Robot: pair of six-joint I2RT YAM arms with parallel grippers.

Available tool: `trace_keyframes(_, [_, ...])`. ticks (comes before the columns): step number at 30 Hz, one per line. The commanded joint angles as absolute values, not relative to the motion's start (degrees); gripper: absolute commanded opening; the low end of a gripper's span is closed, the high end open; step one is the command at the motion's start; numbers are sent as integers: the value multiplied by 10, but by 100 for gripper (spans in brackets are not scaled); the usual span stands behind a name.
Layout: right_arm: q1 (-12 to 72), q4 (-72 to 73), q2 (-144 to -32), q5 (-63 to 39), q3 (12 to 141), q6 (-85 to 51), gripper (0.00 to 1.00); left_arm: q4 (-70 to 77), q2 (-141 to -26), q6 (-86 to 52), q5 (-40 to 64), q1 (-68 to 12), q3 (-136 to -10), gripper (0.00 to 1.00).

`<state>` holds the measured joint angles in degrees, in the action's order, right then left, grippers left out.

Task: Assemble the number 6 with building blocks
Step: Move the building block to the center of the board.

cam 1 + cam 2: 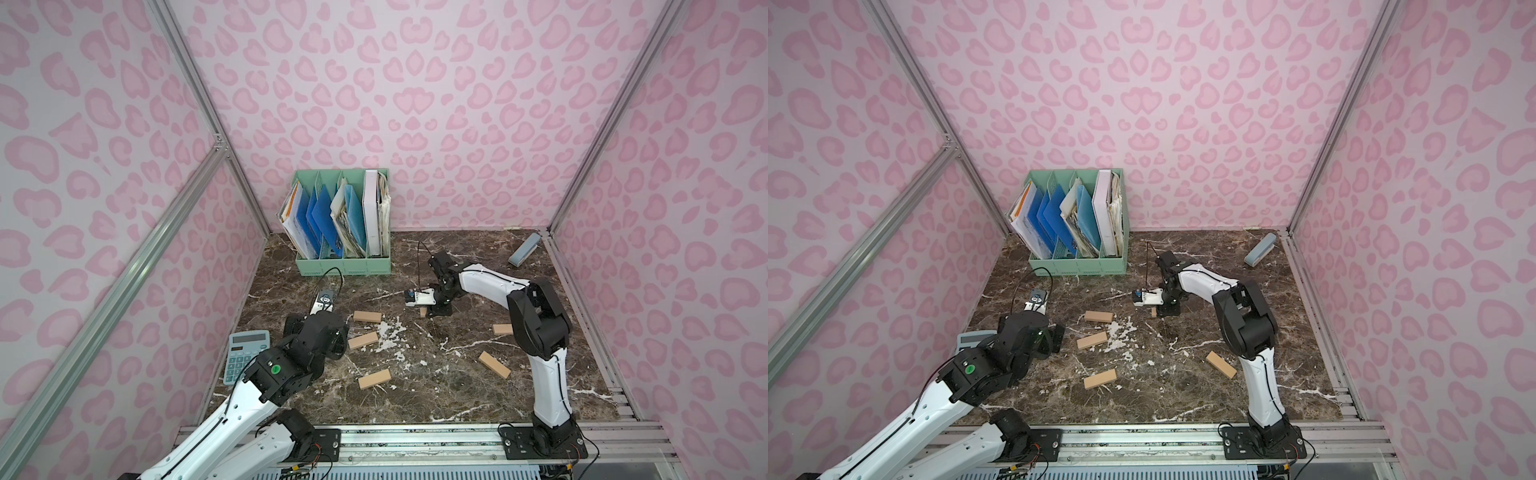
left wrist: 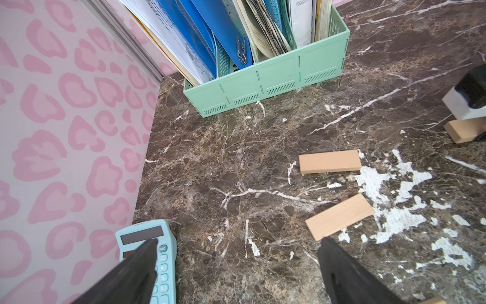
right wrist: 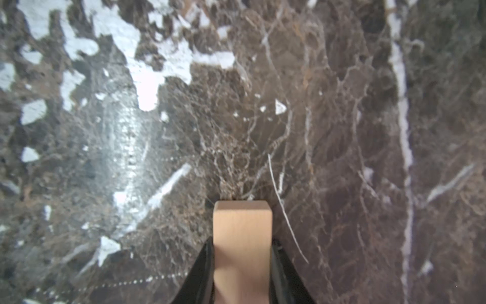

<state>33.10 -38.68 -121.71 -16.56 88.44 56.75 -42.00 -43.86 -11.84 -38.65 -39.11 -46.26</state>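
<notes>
Right tool (image 3: 242,247) clamps a plank (image 3: 242,221) across its narrow sides, likely leaving the end free to butt against another; left tool (image 2: 236,255) gapes empty by the worktop's (image 2: 236,171) left edge.

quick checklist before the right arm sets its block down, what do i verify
1. Grip: right hand shut on the held block, a finger on each side: ok.
2. Left hand open and empty: ok.
3. Marble table bare just ahead of the held block: ok.
4. Six blocks accounted for: five loose blocks on the table, one partly behind the right arm: ok.
5. Any blocks laid end to end: none, all scattered: not ok.
6. Held block's clearance above the table: cannot tell.
</notes>
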Motion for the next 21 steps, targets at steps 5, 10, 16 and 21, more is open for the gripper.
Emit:
trace_keyframes(5, [341, -390, -1218, -180, 874, 541, 3, -413, -452, -118, -389, -390, -473, 99])
trace_keyframes(10, [339, -380, -1216, -167, 873, 540, 6, -421, -458, -120, -390, -391, -480, 99])
trace_keyframes(16, [339, -380, -1217, -163, 881, 540, 22, -425, -454, -122, -383, -391, -477, 99])
trace_keyframes(21, [336, -356, -1192, -163, 866, 539, 37, -429, -449, -129, -378, -391, -474, 99])
